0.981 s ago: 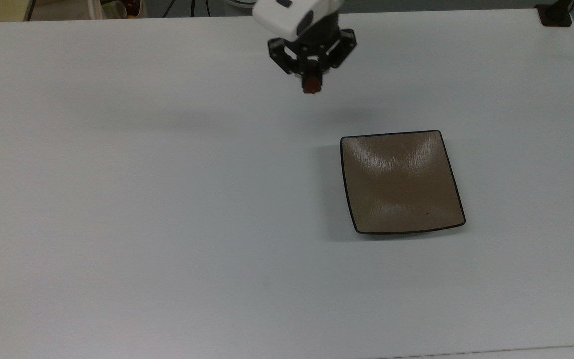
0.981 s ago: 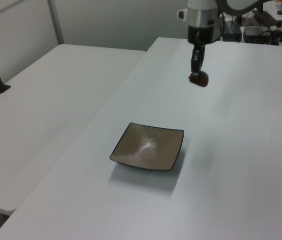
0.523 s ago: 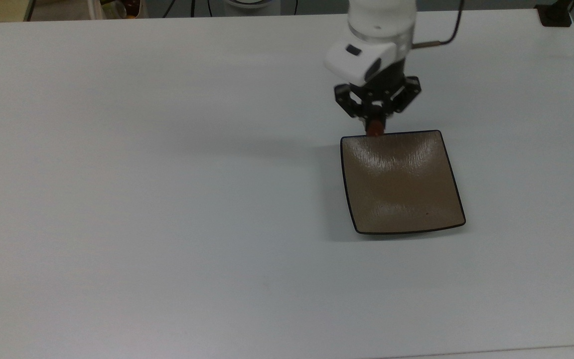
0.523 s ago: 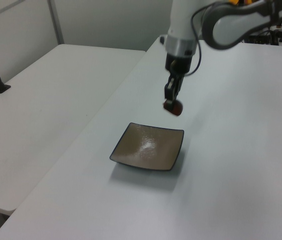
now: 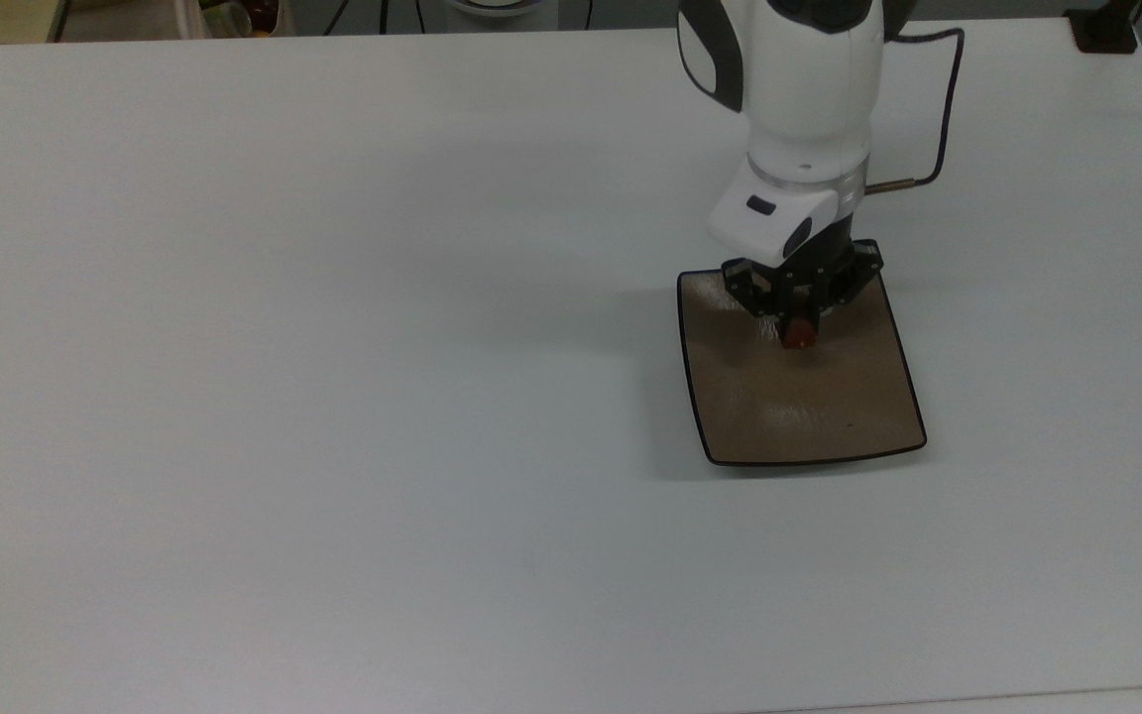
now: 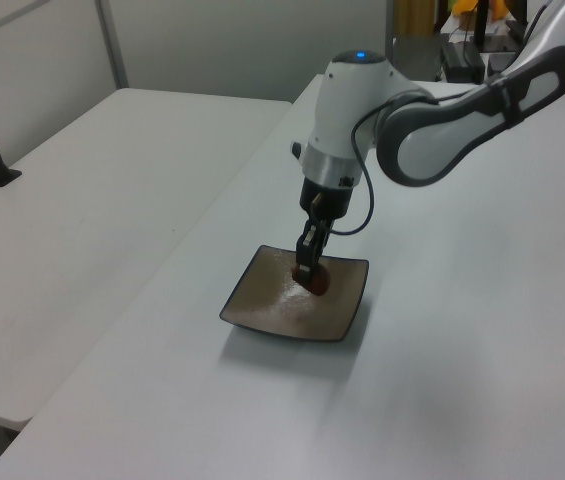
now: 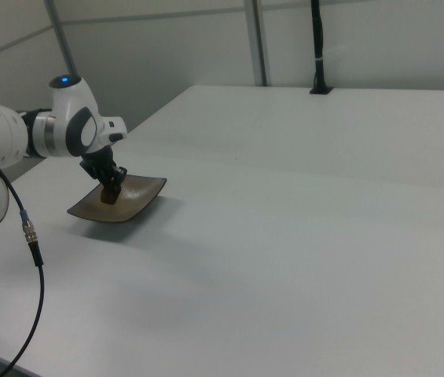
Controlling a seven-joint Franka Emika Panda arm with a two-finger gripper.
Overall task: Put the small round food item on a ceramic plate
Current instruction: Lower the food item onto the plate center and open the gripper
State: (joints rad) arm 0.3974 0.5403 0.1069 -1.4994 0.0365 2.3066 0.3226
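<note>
Gripper (image 5: 798, 335) clenched around small round food item (image 5: 797, 336), poised over ceramic plate (image 5: 809, 407) on white table (image 5: 333, 347), near plate's far edge in top view.

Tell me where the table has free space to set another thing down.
Most of the white table is bare: everything on the top view's left of the ceramic plate, and below it. It is crowded over the plate, where the gripper holds the small round food item.

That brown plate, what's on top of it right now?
Above the ceramic plate hangs the gripper, its fingers shut on the small round food item. Whether the item touches the glaze is hidden; the rest looks bare.
</note>
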